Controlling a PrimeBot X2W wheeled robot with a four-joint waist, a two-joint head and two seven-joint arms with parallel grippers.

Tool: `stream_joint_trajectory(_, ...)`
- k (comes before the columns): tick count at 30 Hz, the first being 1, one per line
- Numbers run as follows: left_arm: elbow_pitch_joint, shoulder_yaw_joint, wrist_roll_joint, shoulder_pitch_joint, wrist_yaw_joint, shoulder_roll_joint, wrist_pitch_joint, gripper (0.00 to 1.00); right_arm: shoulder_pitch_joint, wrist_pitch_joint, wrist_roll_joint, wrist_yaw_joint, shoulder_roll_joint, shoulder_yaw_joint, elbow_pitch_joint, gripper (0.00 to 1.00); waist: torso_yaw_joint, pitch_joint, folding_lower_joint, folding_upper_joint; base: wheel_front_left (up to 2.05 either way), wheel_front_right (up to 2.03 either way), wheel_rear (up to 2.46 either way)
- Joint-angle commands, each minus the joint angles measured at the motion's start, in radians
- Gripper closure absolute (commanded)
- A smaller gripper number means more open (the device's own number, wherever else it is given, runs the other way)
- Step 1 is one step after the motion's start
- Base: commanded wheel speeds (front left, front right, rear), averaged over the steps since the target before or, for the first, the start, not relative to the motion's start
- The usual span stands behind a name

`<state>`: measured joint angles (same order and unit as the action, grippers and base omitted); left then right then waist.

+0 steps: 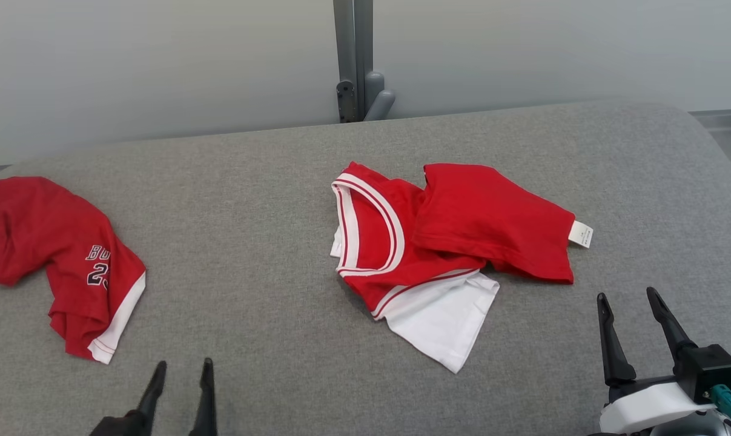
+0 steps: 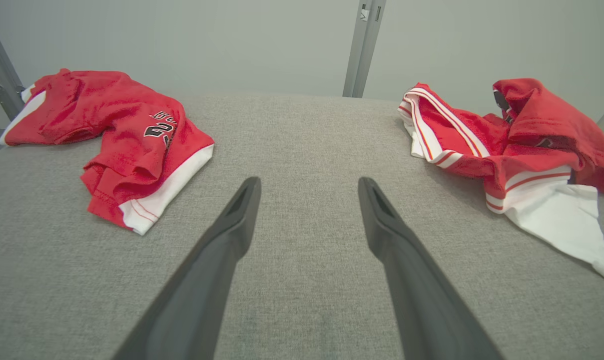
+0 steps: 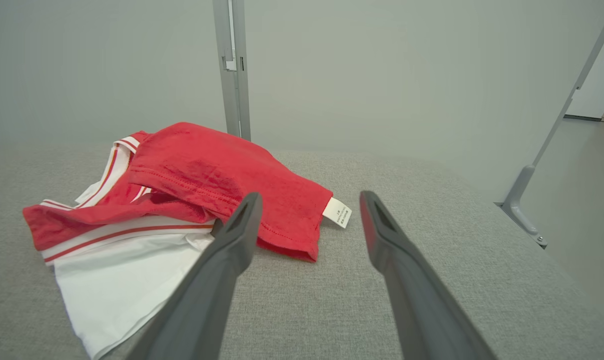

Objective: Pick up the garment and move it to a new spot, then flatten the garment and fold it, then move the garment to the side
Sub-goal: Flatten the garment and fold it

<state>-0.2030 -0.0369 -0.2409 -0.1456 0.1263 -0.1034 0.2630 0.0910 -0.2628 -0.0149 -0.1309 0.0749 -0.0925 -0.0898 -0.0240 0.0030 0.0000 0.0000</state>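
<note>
Garment: soft matt cloth. Table: coarse grey woven fabric. Post: matt metal.

Red garment, white-striped trim, white panel; red jersey, white hem, seemingly dark lettering; grey table

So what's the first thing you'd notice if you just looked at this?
The crumpled red and white jersey in the middle of the grey padded table jumps out first, with a small white tag poking out on its right side. A second red jersey with lettering lies bunched near the table's left edge. At the near edge, the left gripper and right gripper stand open, holding nothing.
</note>
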Motion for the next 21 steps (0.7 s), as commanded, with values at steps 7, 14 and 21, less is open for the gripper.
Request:
stream_joint_trajectory(7, -0.094, -0.17, -0.109, 0.122, 0.005, 0.042, -0.058, 0.0, -0.028, -0.003, -0.013, 0.0, 0.001, 0.014, 0.015, 0.0, -0.043, 0.04, 0.0, 0.0, 0.0, 0.0, 0.0)
stream_joint_trajectory(14, -0.181, -0.311, -0.251, 0.253, -0.008, 0.052, -0.16, 0.0, -0.059, -0.003, -0.016, 0.0, -0.004, 0.017, 0.025, 0.0, -0.104, 0.09, 0.0, 0.0, 0.0, 0.0, 0.0)
stream_joint_trajectory(21, -0.262, -0.406, -0.356, 0.347, -0.067, 0.051, -0.189, 0.0, -0.081, -0.003, -0.019, 0.0, -0.01, 0.013, 0.026, 0.0, -0.149, 0.123, 0.0, 0.0, 0.0, 0.0, 0.0)
